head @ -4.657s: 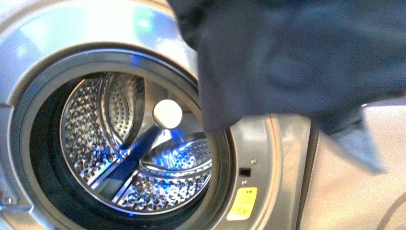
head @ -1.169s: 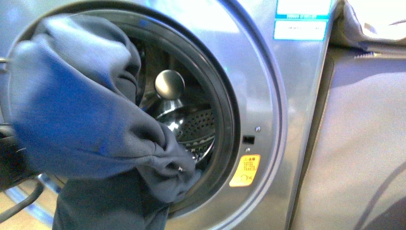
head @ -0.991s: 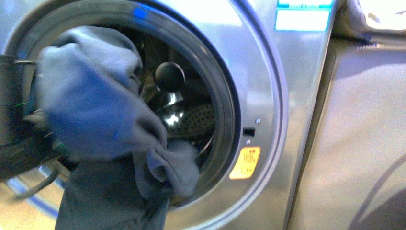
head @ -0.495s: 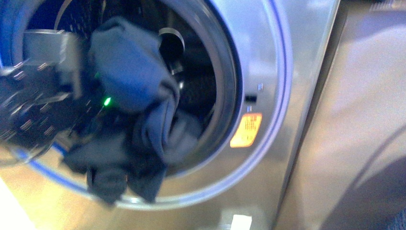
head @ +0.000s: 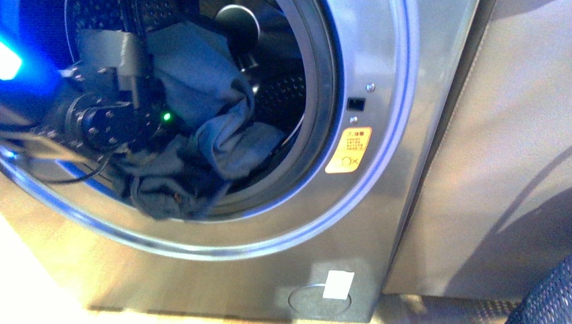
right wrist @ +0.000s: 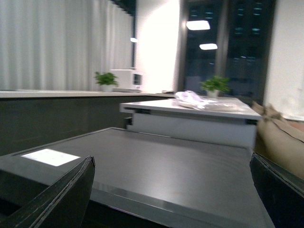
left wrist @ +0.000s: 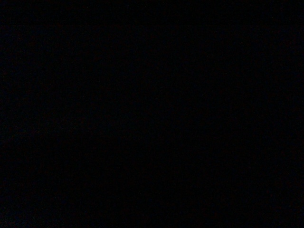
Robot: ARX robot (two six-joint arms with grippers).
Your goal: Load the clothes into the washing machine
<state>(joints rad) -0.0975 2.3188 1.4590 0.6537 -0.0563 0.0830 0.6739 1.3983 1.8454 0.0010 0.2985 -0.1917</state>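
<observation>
The silver-grey washing machine (head: 378, 81) fills the front view, its porthole open and the perforated drum (head: 283, 88) visible inside. The navy clothes (head: 202, 101) are bunched in the porthole, with a part hanging over its lower rim (head: 168, 196). My left arm (head: 101, 118) reaches into the opening from the left. Its gripper is shut on the clothes and buried in the fabric. The left wrist view is dark. My right gripper (right wrist: 171, 199) is open and empty, away from the machine, its dark fingers (right wrist: 61, 199) spread wide over a flat grey top.
An orange warning sticker (head: 348, 150) sits right of the porthole. A plain grey-beige cabinet (head: 512, 148) stands against the machine's right side. In the right wrist view a grey flat surface (right wrist: 166, 161), a white counter (right wrist: 190, 118) and beige padded fabric (right wrist: 280, 137) lie ahead.
The clothes went from high in front of the camera down into the porthole. My left arm has pushed further into the drum, and less fabric hangs outside the rim.
</observation>
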